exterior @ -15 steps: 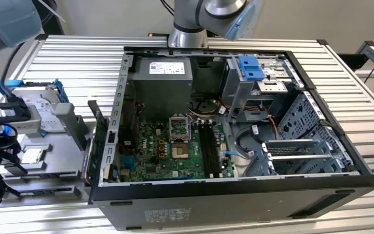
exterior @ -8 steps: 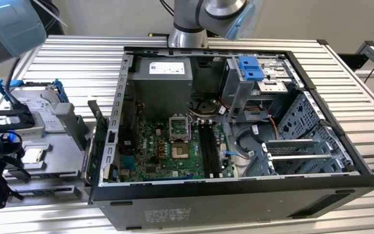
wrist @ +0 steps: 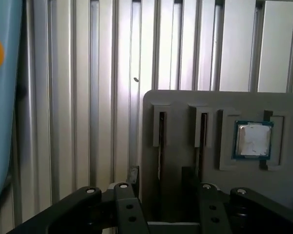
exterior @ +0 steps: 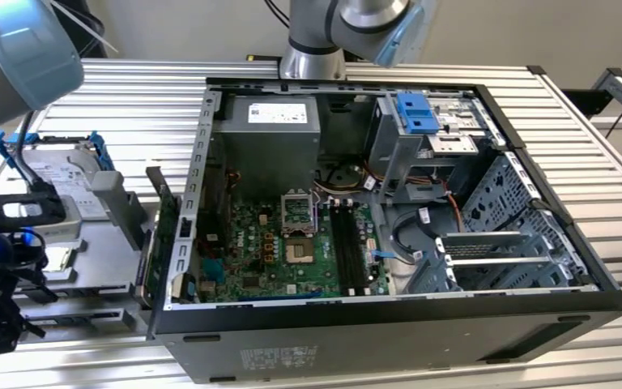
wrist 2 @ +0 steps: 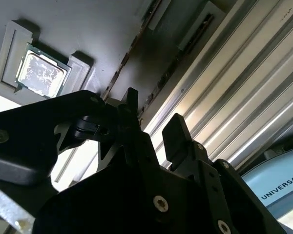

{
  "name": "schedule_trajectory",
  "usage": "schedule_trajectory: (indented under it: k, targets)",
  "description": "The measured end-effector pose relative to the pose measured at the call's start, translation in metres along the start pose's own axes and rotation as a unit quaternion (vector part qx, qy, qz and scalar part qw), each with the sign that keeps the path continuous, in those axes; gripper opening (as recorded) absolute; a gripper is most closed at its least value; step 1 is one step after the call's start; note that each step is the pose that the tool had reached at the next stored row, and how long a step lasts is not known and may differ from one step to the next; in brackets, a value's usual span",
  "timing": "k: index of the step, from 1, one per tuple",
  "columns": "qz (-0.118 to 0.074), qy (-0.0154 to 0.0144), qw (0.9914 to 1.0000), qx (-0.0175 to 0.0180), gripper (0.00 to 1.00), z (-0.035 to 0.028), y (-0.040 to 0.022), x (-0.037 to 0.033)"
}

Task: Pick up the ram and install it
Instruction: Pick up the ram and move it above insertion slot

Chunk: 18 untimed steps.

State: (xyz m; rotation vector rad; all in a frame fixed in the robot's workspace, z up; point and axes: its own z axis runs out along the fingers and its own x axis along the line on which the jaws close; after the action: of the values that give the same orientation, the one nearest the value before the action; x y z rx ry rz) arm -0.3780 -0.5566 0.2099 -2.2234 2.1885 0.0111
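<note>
Exterior view: a ribbed metal counter (exterior: 570,105) carries an open computer case (exterior: 398,348) with its motherboard (exterior: 289,251) exposed. Just beside the case, toward the exterior view's left, sits a gray tray (exterior: 104,247) holding a hard drive (exterior: 61,174) in a blue frame. The arm (exterior: 9,49) reaches over the tray.

Both wrist views add detail. The tray has two narrow slots, each with a stick standing on edge, and a square processor chip (wrist: 254,140) in a recess alongside. The gripper (wrist: 160,178) is at the tray, fingers apart, straddling the ram (wrist: 160,141), the stick farther from the chip. Contact cannot be determined. The other stick (wrist: 202,134) stands outside the fingers.
</note>
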Motion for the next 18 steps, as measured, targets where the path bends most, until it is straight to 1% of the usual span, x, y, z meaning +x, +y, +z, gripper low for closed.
schedule_trajectory:
  k: [3,6,9,18]
  targets:
    - [0.001,0.0000,1.00000,0.0000,1.00,0.0034,0.0000,0.0001]
    - [0.001,0.0003,1.00000,0.0000,1.00,0.0088,0.0000,0.0002]
    - [0.001,0.0005,1.00000,0.0004,1.00,0.0127,0.0001,0.0001]
    - [0.001,0.0005,1.00000,0.0010,1.00,0.0169,0.0000,-0.0027]
